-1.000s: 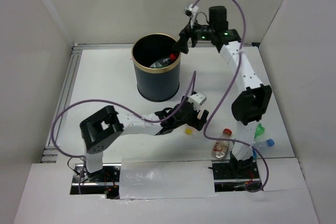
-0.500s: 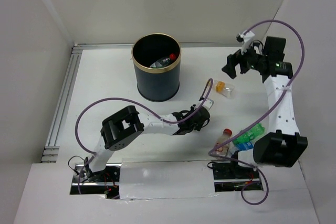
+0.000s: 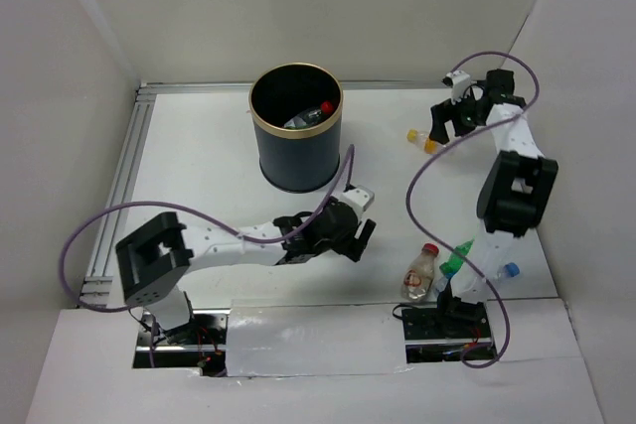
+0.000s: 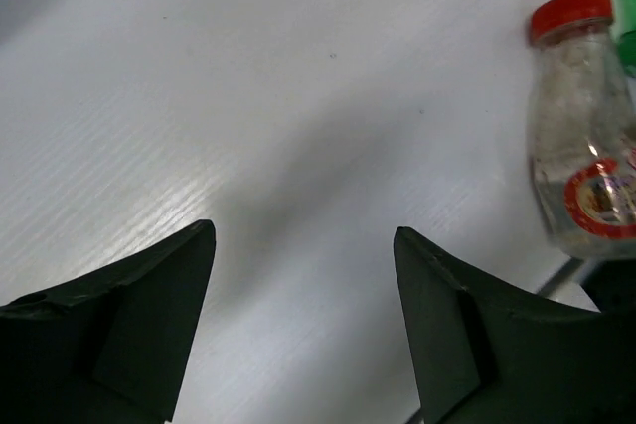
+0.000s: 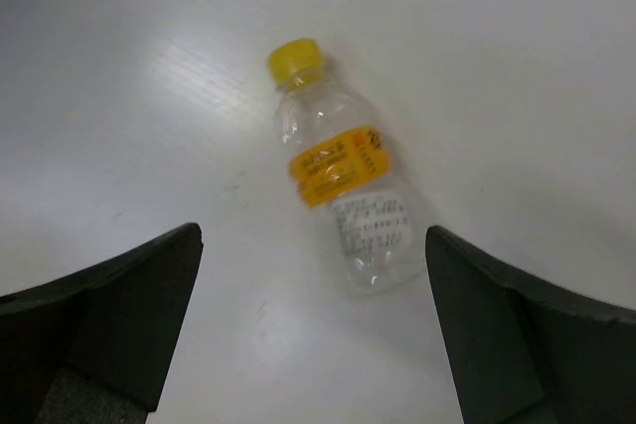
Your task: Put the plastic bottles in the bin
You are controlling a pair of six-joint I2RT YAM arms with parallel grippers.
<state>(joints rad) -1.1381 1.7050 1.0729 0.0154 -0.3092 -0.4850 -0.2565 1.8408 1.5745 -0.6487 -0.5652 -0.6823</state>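
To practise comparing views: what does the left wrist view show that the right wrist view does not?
Only left wrist: a clear red-capped bottle at the right edge, a green bottle just showing beside it. Only right wrist: a clear yellow-capped bottle with an orange label, lying flat. Both: the white table and an open, empty pincer, the left pincer and the right pincer.
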